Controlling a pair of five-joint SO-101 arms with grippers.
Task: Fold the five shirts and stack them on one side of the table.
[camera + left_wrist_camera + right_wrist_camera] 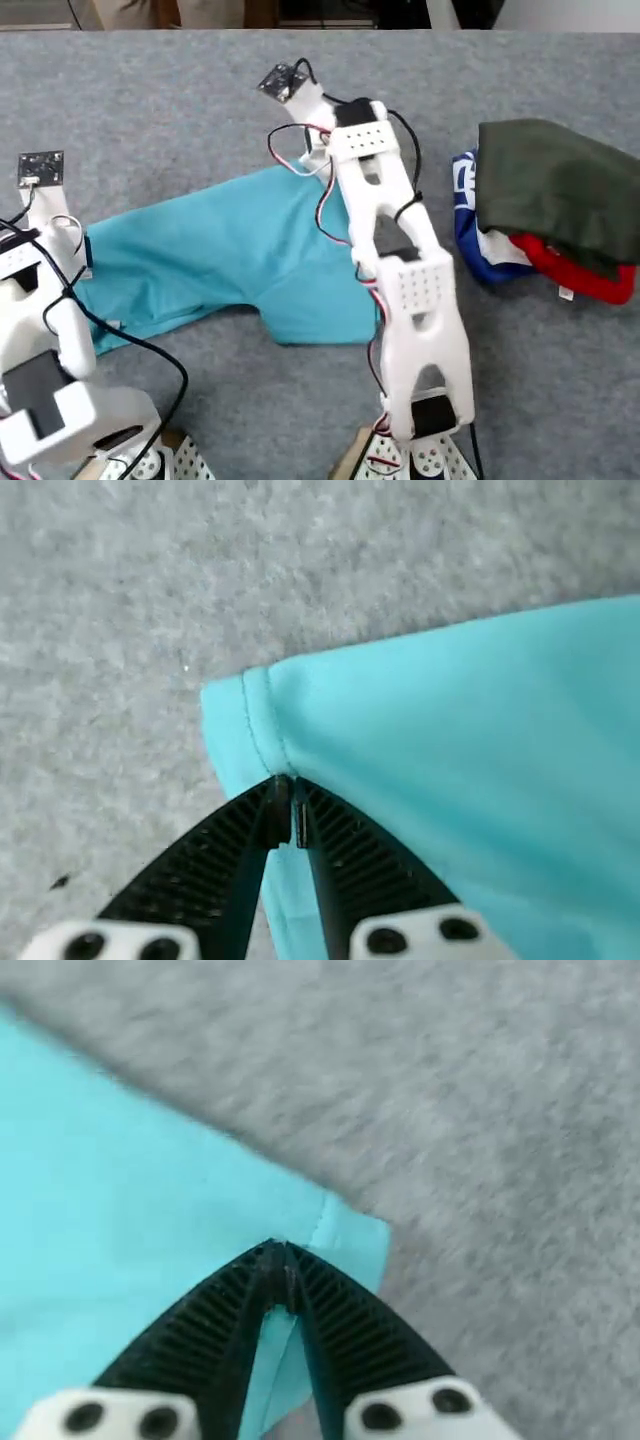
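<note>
Left wrist view has the left gripper (pixel 285 805) pinched closed on a hemmed corner of the turquoise shirt (pixel 450 740), whose cloth spreads away past its fingertips over the grey table (pixel 120 580). The right gripper (pixel 280 1260) is likewise clamped on another hemmed corner, so the shirt lies spread between the two grippers. Beside the right arm (pixel 400 250), on the side away from the left gripper, sits a pile of folded shirts (pixel 560 190), dark green on top.
</note>
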